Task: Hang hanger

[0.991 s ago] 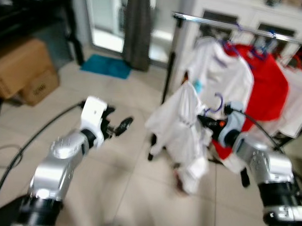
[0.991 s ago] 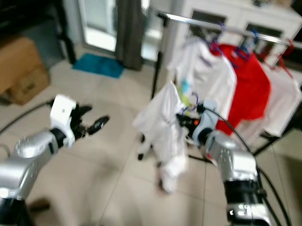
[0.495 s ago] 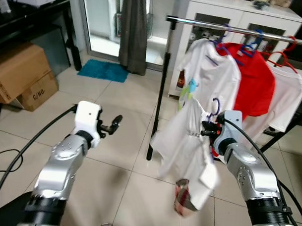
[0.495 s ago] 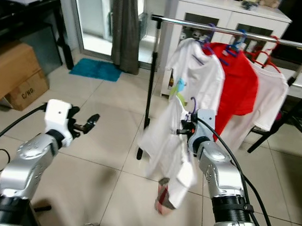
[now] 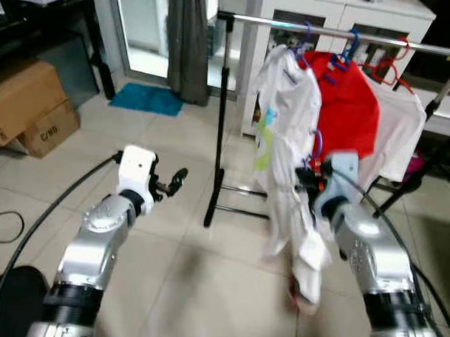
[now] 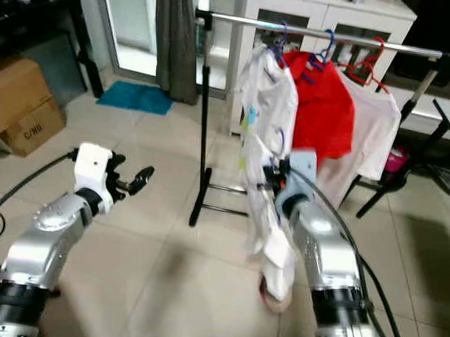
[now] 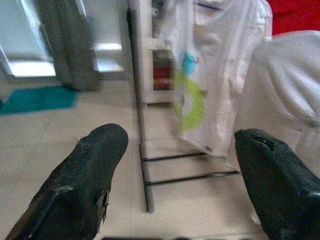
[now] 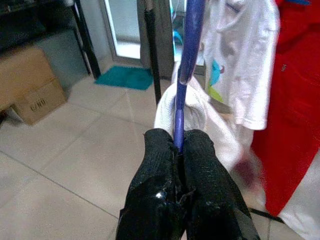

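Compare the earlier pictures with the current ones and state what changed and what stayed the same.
The camera has shifted right, so the metal clothes rail sits further left and more central. The right gripper remains shut on the purple plastic hanger carrying a white shirt, not yet on the rail. The left gripper stays open and holds nothing.

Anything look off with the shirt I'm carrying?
Yes: the white shirt on the purple hanger in the right gripper hangs bunched and lopsided, its hem trailing almost to the floor.

Glossy purple plastic hanger (image 8: pixel 186 60); white cloth shirt (image 5: pixel 294 208); shiny metal rail (image 5: pixel 341 32); glossy tile floor (image 5: pixel 199 278).
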Available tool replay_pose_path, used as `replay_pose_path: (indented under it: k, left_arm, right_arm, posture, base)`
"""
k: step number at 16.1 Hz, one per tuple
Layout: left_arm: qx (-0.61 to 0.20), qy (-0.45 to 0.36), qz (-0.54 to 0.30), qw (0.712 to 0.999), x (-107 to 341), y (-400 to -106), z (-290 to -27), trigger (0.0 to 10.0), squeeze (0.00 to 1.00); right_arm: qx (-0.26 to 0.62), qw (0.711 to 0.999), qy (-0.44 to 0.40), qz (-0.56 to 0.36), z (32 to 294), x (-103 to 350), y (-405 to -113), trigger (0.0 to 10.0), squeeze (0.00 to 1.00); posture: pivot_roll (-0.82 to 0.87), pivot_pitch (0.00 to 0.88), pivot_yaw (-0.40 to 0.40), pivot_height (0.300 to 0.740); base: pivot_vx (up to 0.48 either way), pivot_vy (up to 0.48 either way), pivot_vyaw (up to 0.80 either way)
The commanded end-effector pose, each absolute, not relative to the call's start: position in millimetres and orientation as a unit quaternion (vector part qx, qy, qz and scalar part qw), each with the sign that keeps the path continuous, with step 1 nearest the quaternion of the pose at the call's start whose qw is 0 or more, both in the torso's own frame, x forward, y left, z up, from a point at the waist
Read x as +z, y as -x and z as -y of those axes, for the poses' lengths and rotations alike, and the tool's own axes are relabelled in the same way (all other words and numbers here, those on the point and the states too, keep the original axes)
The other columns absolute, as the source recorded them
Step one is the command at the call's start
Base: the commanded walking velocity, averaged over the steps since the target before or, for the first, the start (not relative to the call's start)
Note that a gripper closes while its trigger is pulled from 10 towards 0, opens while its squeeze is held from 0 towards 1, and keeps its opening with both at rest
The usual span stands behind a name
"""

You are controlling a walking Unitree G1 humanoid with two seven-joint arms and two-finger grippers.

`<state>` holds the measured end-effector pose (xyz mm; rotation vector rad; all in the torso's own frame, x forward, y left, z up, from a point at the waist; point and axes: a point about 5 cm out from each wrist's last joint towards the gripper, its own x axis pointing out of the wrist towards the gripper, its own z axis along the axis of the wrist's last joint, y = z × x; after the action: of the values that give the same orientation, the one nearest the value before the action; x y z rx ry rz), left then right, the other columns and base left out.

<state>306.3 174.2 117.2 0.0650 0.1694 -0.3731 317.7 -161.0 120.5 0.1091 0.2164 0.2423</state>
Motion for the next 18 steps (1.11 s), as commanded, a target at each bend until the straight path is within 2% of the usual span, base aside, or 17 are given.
replay_pose_path:
  k: [1,2,4,8,11,12,13,14,17,18]
  left_arm:
    - [-0.257,-0.005,-0.064,0.964,125.1,-301.0,-157.7,10.0,1.00]
    - [-0.309,0.010,-0.047,0.950,130.1,-296.3,-148.3,10.0,1.00]
    - [-0.341,-0.007,-0.048,0.939,129.2,-295.8,-143.0,10.0,1.00]
    - [-0.306,-0.032,-0.048,0.950,129.0,-308.0,-155.8,10.0,1.00]
    - [-0.315,-0.041,-0.032,0.948,130.8,-313.4,-156.3,10.0,1.00]
    - [-0.341,-0.056,-0.010,0.938,134.3,-315.8,-150.6,10.0,0.31]
    - [-0.357,-0.074,-0.004,0.931,134.9,-316.9,-147.2,10.0,0.00]
    - [-0.362,-0.081,-0.002,0.929,134.9,-317.4,-146.1,10.0,0.00]
    - [-0.433,-0.167,0.028,0.885,133.5,-326.1,-128.2,10.0,0.00]
    - [-0.438,-0.185,0.030,0.879,133.0,-328.4,-126.1,10.0,0.00]
  right_arm:
    - [0.123,0.986,-0.068,-0.086,162.5,132.4,-318.9,10.0,0.00]
    - [0.133,0.984,-0.087,-0.081,157.5,138.1,-319.9,10.0,0.00]
    - [0.147,0.981,-0.104,-0.075,151.1,144.7,-322.0,10.0,0.00]
    - [0.210,0.972,-0.084,-0.067,142.2,154.9,-322.4,10.0,0.00]
    - [0.260,0.960,-0.083,-0.061,138.0,166.5,-317.1,10.0,0.00]
    - [0.275,0.956,-0.086,-0.056,135.2,171.8,-315.4,10.0,0.00]
    - [0.279,0.955,-0.086,-0.055,134.0,174.2,-315.0,10.0,0.00]
    - [0.280,0.955,-0.085,-0.055,133.6,175.0,-315.0,10.0,0.00]
    - [0.298,0.949,-0.086,-0.054,125.8,187.9,-313.3,10.0,0.00]
    - [0.300,0.948,-0.091,-0.053,124.5,190.3,-313.1,10.0,0.00]
  posture:
    - [-0.13,0.000,-0.036,0.740]
    - [-0.13,0.000,-0.040,0.740]
    - [-0.13,0.000,-0.041,0.740]
    - [-0.14,0.000,-0.036,0.740]
    - [-0.14,0.000,-0.043,0.740]
    - [-0.13,0.000,-0.047,0.740]
    - [-0.13,0.000,-0.049,0.740]
    - [-0.13,0.000,-0.049,0.740]
    - [-0.14,0.000,-0.048,0.740]
    - [-0.14,0.000,-0.048,0.740]
  base:
    - [0.000,0.000,0.00]
    - [0.000,0.000,0.00]
    - [0.000,0.000,0.00]
    - [0.000,0.000,0.00]
    - [0.000,0.000,0.00]
    - [0.000,0.000,0.00]
    - [0.000,0.000,0.00]
    - [0.000,0.000,0.00]
    - [0.000,0.000,0.00]
    - [0.000,0.000,0.00]
